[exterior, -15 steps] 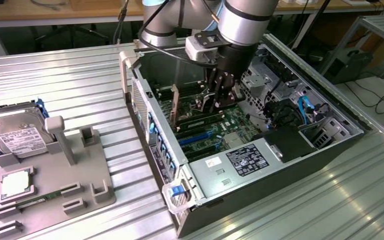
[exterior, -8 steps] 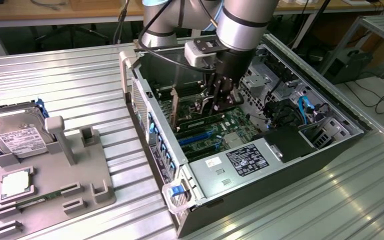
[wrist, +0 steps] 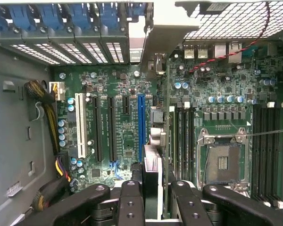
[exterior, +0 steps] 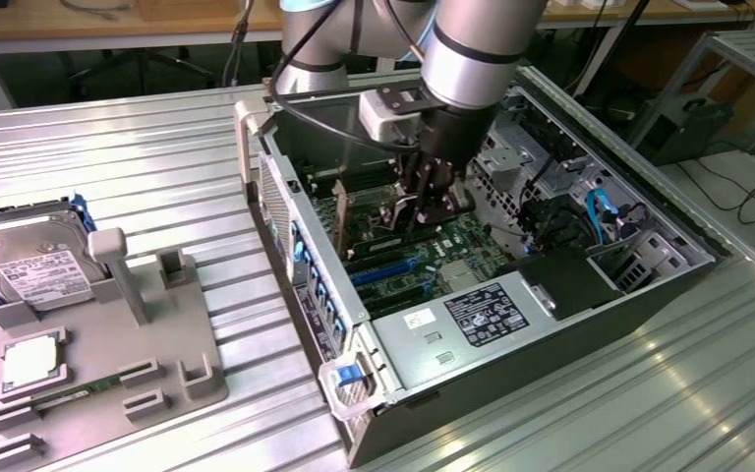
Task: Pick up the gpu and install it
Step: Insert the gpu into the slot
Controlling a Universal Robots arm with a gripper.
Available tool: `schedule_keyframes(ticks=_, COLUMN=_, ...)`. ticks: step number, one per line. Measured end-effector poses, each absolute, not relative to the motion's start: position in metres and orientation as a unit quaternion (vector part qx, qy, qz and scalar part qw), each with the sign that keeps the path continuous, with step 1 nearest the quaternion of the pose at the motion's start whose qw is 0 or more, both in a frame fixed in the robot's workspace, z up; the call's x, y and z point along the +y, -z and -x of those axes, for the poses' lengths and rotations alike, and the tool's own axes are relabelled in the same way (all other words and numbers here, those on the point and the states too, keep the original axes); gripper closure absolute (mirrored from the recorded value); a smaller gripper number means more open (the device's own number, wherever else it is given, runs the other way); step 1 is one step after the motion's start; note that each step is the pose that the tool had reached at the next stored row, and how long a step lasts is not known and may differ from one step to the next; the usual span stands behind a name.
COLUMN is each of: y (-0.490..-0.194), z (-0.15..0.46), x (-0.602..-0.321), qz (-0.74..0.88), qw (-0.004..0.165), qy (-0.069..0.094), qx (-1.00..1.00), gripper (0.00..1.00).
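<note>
Pincer (exterior: 428, 197) clenched on the gpu (wrist: 153, 160), card held edge-on inside the computer case (exterior: 535, 324).
Directly beneath it lay the motherboard (wrist: 122, 108) — a slight misalignment with the blue expansion slot (wrist: 141, 127) could jam the edge connector or flex the board.

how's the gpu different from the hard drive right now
The gpu stands on edge inside the computer case, gripped by the gripper; the hard drive sits outside, leaning in the grey holder at the exterior view's left. The gpu is a thin card with a metal bracket at one end; the hard drive is a boxy silver block with a white label. Both are loose computer parts.
</note>
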State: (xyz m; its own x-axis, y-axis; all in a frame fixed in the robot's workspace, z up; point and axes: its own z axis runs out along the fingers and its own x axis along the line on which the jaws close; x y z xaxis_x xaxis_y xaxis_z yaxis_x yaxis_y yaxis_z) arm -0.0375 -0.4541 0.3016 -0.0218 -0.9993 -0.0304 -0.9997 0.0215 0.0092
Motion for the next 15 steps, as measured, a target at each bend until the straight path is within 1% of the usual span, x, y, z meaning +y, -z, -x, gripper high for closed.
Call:
schedule_keyframes(ticks=6, y=-0.299, z=0.038, x=-0.461, qz=0.699, qw=0.008, qy=-0.014, qx=0.715, gripper=0.72)
schedule_keyframes(ticks=15, y=-0.288, z=0.041, x=-0.461, qz=0.699, qw=0.01, qy=-0.016, qx=0.715, gripper=0.72)
